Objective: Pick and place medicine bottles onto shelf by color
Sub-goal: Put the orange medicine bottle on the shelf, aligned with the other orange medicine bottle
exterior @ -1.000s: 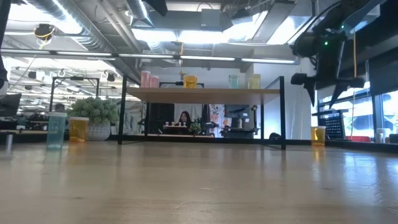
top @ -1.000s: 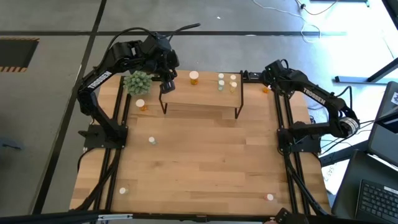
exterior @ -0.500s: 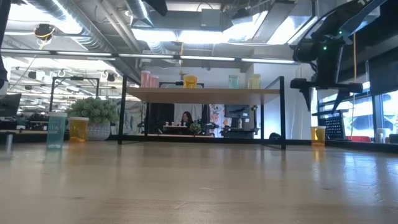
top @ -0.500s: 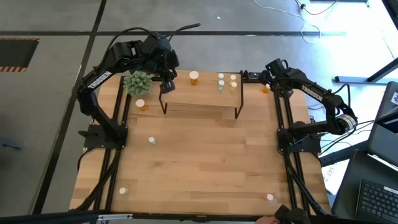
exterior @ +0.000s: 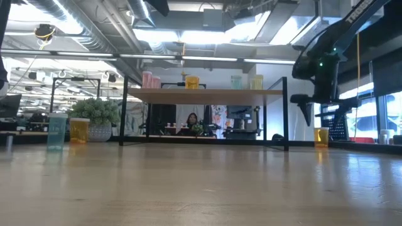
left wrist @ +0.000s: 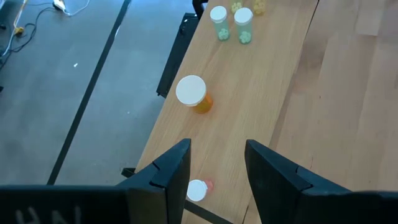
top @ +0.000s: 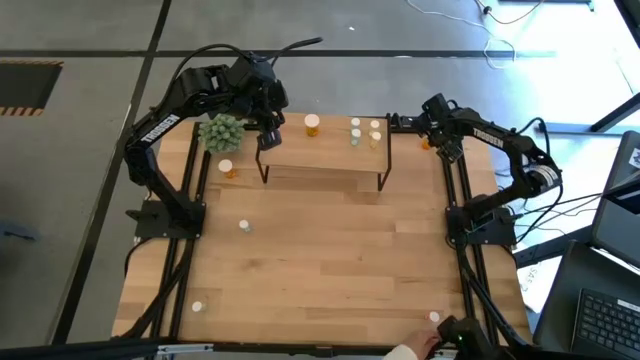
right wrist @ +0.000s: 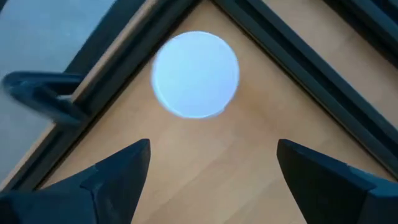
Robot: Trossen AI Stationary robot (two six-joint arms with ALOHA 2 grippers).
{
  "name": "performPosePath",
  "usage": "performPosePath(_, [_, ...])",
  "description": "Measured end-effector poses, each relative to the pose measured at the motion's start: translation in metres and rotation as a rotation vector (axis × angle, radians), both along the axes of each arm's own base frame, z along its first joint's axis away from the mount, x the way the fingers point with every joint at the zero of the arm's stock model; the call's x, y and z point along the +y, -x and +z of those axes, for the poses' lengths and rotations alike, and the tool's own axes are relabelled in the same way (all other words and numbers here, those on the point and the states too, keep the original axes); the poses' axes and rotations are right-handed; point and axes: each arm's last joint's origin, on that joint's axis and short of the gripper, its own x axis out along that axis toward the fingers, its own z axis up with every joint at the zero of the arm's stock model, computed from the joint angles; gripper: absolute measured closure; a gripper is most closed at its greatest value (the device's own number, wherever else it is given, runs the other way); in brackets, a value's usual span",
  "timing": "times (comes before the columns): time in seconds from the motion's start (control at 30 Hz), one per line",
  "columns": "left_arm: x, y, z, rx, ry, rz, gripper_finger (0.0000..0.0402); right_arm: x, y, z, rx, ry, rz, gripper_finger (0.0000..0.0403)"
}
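Left: the left gripper hangs over the shelf's left end, fingers parted and holding nothing, above a pink bottle; an orange bottle and two green bottles stand farther along the board. On the table to the left sit the potted plant and another orange bottle. Right: within the last second the right gripper has lowered over the table's far right corner and spread its fingers wide, directly above a white-capped orange bottle. It appears ready to descend for the next pick.
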Motion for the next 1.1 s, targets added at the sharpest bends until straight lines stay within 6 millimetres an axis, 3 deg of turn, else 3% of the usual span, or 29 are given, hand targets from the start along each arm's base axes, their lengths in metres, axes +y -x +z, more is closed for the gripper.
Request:
performPosePath(0.4, [0.0,0.0,0.0,-0.001,0.0,0.0,0.0255,-0.011,0.012,-0.003,-0.082,0.019,-0.237,0.0051])
performPosePath(1.1, [0.0,0.0,0.0,-0.002,-0.001,0.0,0.0255,-0.017,0.013,0.0,-0.098,0.116,-0.387,0.0051])
